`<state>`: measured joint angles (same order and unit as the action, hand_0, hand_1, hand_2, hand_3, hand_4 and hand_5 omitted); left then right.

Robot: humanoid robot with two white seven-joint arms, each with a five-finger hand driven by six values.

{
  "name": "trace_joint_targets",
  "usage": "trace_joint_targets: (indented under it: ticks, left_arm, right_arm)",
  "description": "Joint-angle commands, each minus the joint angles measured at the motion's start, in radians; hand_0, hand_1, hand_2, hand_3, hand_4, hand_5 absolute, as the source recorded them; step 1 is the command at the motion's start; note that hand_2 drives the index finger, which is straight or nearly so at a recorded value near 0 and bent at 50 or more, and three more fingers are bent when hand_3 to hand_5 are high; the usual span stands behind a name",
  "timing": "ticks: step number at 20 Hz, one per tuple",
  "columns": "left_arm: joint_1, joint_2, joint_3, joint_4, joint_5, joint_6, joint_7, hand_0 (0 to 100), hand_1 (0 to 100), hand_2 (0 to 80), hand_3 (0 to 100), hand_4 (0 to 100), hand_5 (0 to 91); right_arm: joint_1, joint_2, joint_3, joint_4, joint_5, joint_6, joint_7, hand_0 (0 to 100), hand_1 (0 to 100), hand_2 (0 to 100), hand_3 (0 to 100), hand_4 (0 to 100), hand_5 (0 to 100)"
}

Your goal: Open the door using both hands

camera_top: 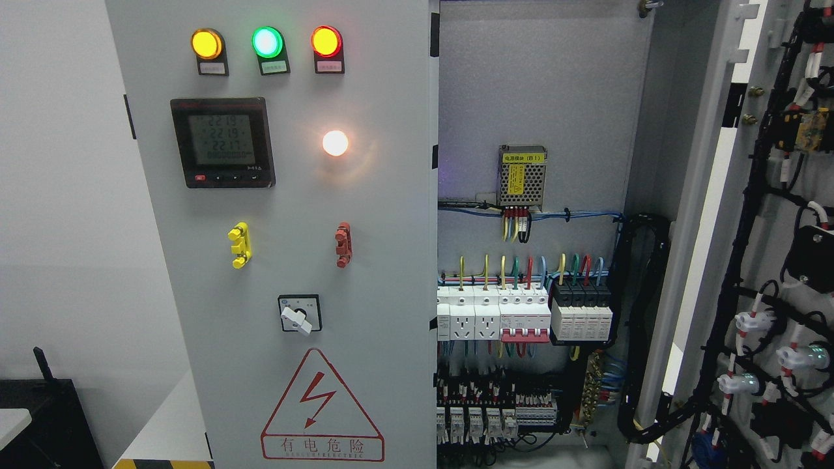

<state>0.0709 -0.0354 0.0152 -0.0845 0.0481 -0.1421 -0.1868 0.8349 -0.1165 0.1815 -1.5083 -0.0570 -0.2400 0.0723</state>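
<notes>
A grey electrical cabinet fills the head view. Its left door (287, 260) is shut and carries three lit lamps (267, 42), a meter (223, 142), a white lamp (335, 142), a yellow handle (240, 245), a red handle (343, 244), a rotary switch (299, 314) and a red hazard triangle (322, 407). The right door (769, 260) is swung wide open, showing its inner side with black wiring. The cabinet interior (528, 98) is exposed, with breakers (521, 316) and a power supply (522, 176). Neither hand is in view.
A white wall (65, 195) stands left of the cabinet. A dark box (45, 423) with an antenna sits at the lower left. A black cable bundle (642, 326) runs down the cabinet's right inner side.
</notes>
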Motion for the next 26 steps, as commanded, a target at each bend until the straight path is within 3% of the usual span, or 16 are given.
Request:
trace_joint_targets:
  ticks: [1,5,10,17,22,24,26]
  left_arm:
    - [-0.013,-0.003,-0.035,-0.026,0.010,-0.001,0.000,0,0,0.0,0,0,0.0]
    - [-0.013,-0.003,-0.034,-0.023,0.010,-0.001,0.000,0,0,0.0,0,0,0.0]
    - [-0.011,-0.003,-0.031,-0.017,0.010,-0.001,0.000,0,0,0.0,0,0,0.0]
    - [-0.011,-0.003,-0.032,-0.017,0.010,-0.001,0.000,0,0,0.0,0,0,0.0]
    - [-0.011,-0.003,-0.031,-0.017,0.010,0.001,0.000,0,0,0.0,0,0,0.0]
    - [-0.011,-0.003,-0.031,-0.017,0.010,0.001,0.000,0,0,0.0,0,0,0.0]
    - [-0.011,-0.003,-0.031,-0.017,0.010,-0.001,0.000,0,0,0.0,0,0,0.0]
  right_arm:
    - [0.058,-0.064,0.042,-0.317,0.000,-0.041,0.000,38,0,0,0,0,0]
    - [0.052,-0.071,0.039,-0.331,0.000,-0.096,0.000,38,0,0,0,0,0]
    - [0.026,-0.074,0.039,-0.391,-0.001,-0.110,0.000,38,0,0,0,0,0]
    - [-0.034,-0.045,0.036,-0.432,-0.001,-0.179,0.000,38,0,0,0,0,0]
    - [-0.126,-0.028,0.035,-0.432,-0.003,-0.180,-0.002,38,0,0,0,0,0]
    - [-0.166,0.003,0.033,-0.432,-0.001,-0.177,0.000,38,0,0,0,0,0]
    - [-0.203,0.012,0.033,-0.432,-0.001,-0.174,0.000,38,0,0,0,0,0]
